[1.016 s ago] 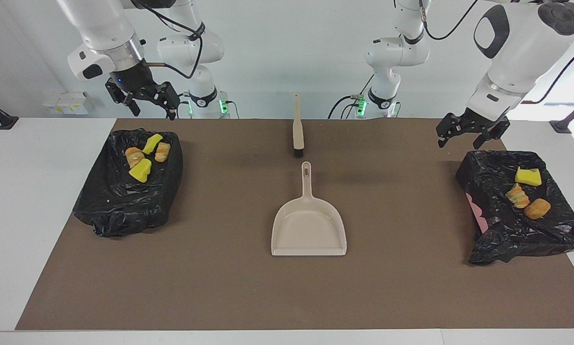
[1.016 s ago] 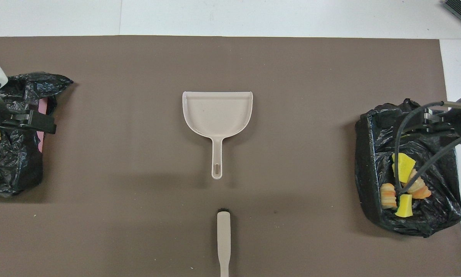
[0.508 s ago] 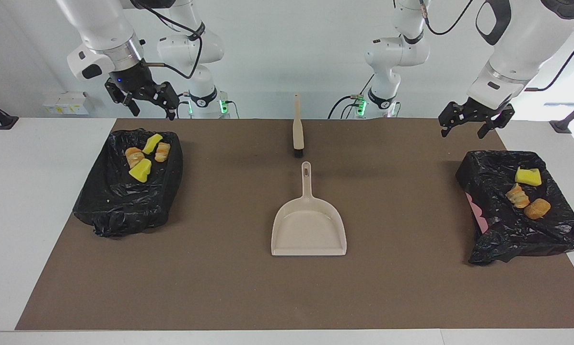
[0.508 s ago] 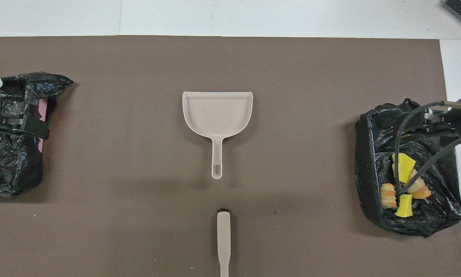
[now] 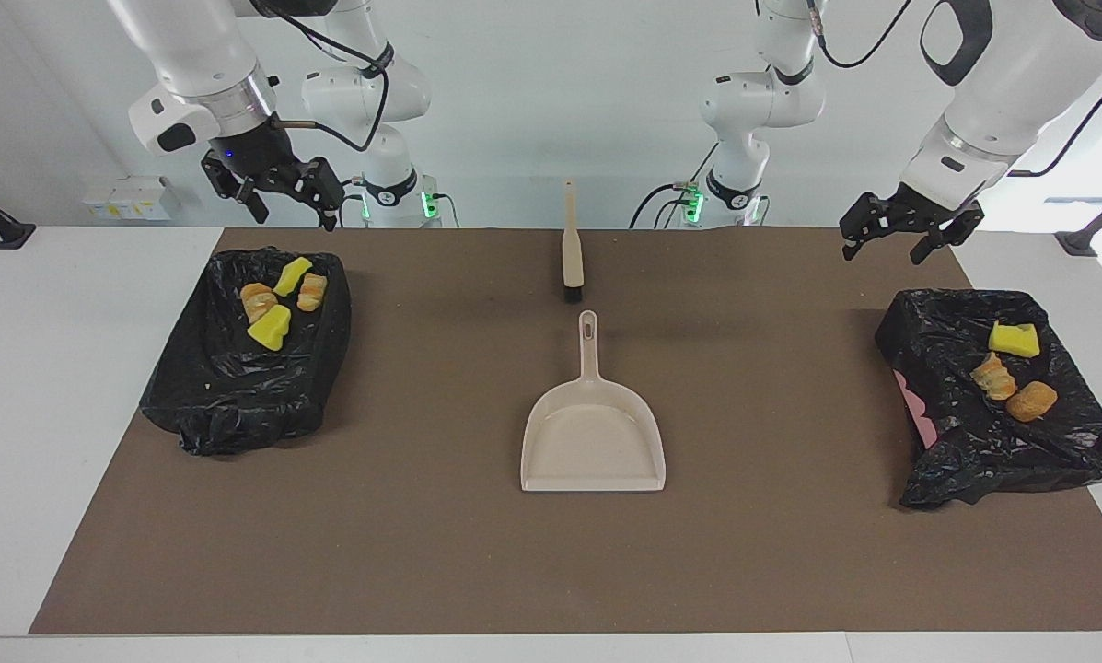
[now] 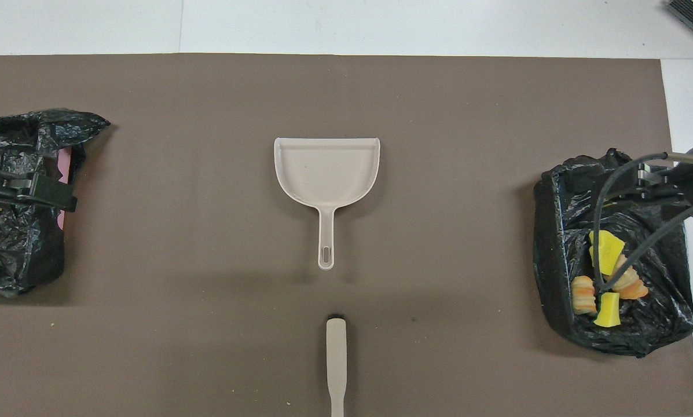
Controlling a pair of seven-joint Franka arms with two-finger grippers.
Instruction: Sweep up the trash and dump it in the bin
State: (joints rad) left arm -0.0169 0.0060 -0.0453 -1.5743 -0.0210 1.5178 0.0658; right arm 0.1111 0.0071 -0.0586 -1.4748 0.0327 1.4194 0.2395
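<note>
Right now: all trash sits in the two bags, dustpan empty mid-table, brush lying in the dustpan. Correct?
One error: the brush is not in the dustpan. The facing view shows it lying on the mat, nearer the robots, just off the dustpan's handle tip. The trash is in the bags, and the dustpan is empty.

My facing camera: high, across table, looks back at both arm bases, whole brown mat [image 5: 422, 552] in frame. My overhead camera: above robots' end, looks steeply down and forward, closer in, mat ends cropped. Views half turn apart. Both share dustpan [image 5: 593, 442] [image 6: 326, 174], brush [image 5: 572, 258] [image 6: 336, 359], two black-lined bins [image 5: 237, 387] [image 6: 560, 243].
</note>
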